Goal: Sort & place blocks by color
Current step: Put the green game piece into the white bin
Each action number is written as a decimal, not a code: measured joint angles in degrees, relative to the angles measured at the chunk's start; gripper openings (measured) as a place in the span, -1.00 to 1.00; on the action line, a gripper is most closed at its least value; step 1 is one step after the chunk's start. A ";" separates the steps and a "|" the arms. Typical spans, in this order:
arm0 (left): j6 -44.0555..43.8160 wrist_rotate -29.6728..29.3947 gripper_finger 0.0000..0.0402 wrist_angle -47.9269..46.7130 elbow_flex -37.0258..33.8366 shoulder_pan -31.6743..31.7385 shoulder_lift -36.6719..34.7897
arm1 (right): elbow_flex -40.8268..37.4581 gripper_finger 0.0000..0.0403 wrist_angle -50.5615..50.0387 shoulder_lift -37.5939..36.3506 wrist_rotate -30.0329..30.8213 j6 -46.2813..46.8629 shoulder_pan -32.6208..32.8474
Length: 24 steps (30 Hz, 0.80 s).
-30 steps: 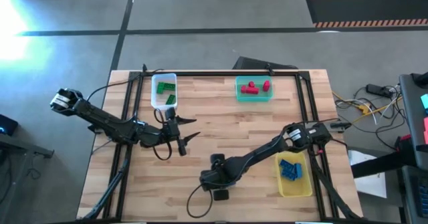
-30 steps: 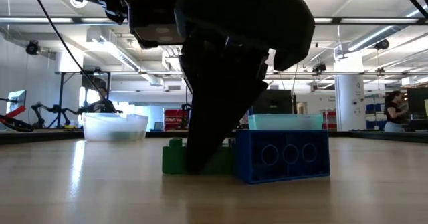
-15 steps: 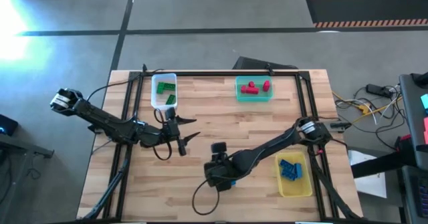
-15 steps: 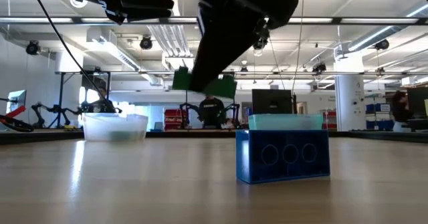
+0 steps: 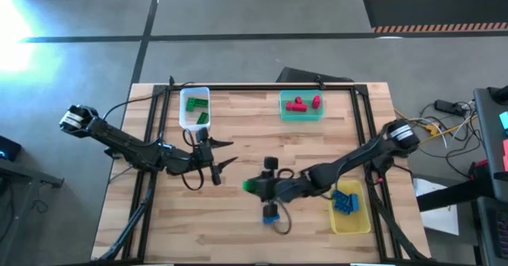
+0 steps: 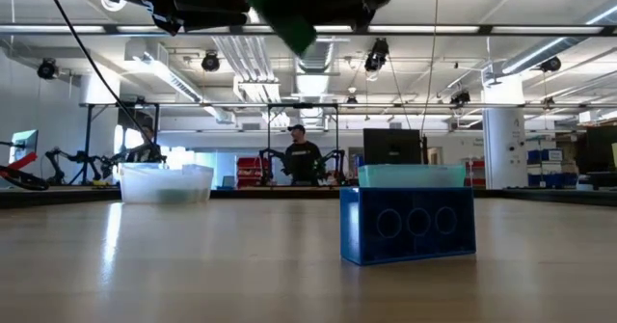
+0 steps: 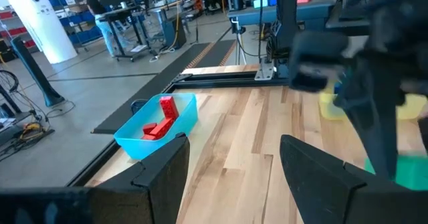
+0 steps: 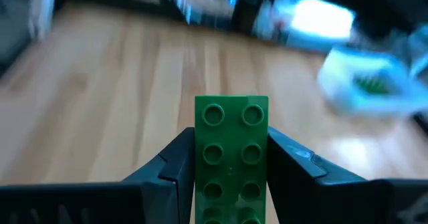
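A green block (image 8: 231, 154) sat clamped between the right gripper (image 8: 231, 164) fingers, studs facing the wrist camera, lifted off the table; in the high view the same block (image 5: 251, 186) showed at the gripper (image 5: 255, 186) tip over the middle of the wooden table (image 5: 262, 131); low view caught it (image 6: 282, 13) tilted near the top edge, well above the tabletop. A blue block (image 6: 407, 223) stood alone on the wood, upright, hollow underside facing the low camera; from above it (image 5: 271, 213) lay just beside the right arm, toward the front edge. More green blocks (image 5: 197, 105) lay in the clear bin (image 5: 185, 120) at the back left; red blocks (image 5: 299, 103) in the teal bin (image 5: 301, 116) at the back centre; blue blocks (image 5: 344, 201) in the yellow bin (image 5: 350, 224) at front right. Left gripper (image 5: 223, 153) hovered left of centre, fingers (image 7: 319, 167) spread apart and grasping nothing; teal bin (image 7: 184, 118) with red blocks (image 7: 162, 119) visible past them. A person (image 6: 304, 157) stood far back in the room.
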 joint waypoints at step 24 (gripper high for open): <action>2.89 18.57 0.08 18.52 -1.16 0.09 6.07 | -16.64 -0.37 52.02 -3.30 -3.14 -10.41 -5.40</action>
